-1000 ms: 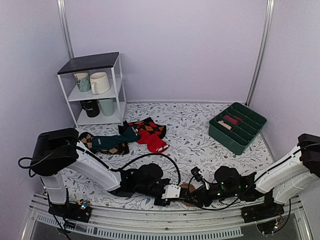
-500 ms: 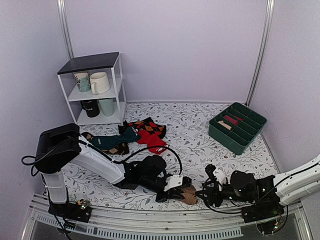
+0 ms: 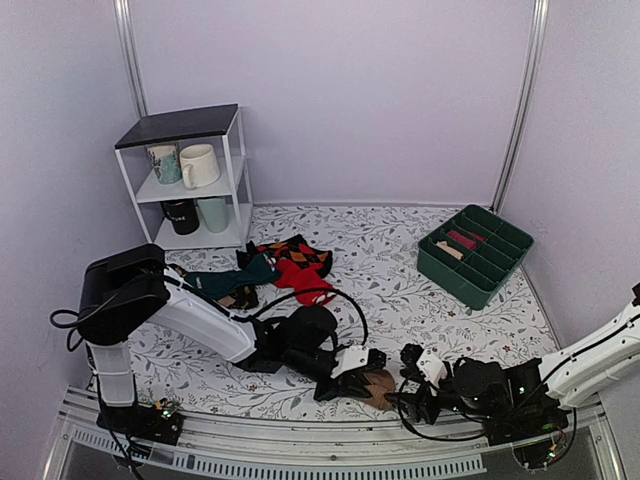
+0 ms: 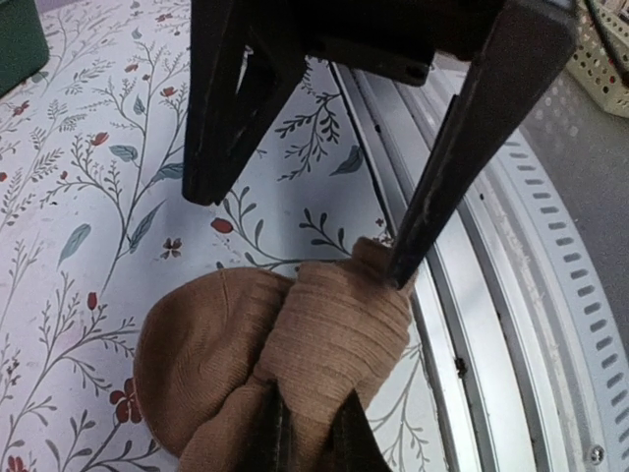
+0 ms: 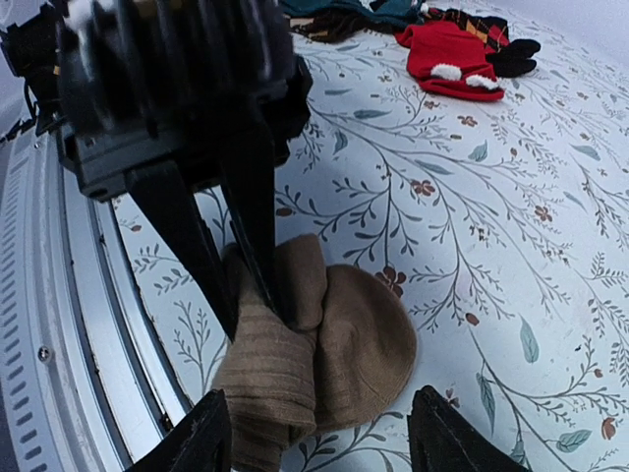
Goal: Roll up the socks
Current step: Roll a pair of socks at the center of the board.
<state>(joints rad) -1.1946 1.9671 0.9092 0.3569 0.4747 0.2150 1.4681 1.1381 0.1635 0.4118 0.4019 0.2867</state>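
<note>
The tan-brown ribbed knit socks (image 3: 378,385) lie at the near edge of the bench (image 3: 400,270), just beside the slotted grey metal rail (image 4: 511,295). They are wound into a compact bundle: a tight cylinder of fine lengthwise ribs pressed against a smoother, dome-shaped lobe like a small cap. The bench is covered in a white cloth printed with thin grey-green leafy sprigs and tiny red blossoms. The left pincer (image 3: 362,378) hangs over the bundle with its flat, black, blade-like fingers (image 4: 462,167) nearly closed and clamping it. In the left wrist view the tip of one finger of the right pincer overlaps the top of the ribbed cylinder, while the other ends over bare cloth. The right pincer (image 3: 402,382) faces the bundle from the other side, near but not touching, its two black fingers (image 5: 201,442) held wide apart and empty. Farther back on the cloth lies a red sock with small white patches (image 5: 447,54). A dark green plastic tray of slim compartments (image 3: 475,253) sits at the right of the bench, well apart from the bundle.
</note>
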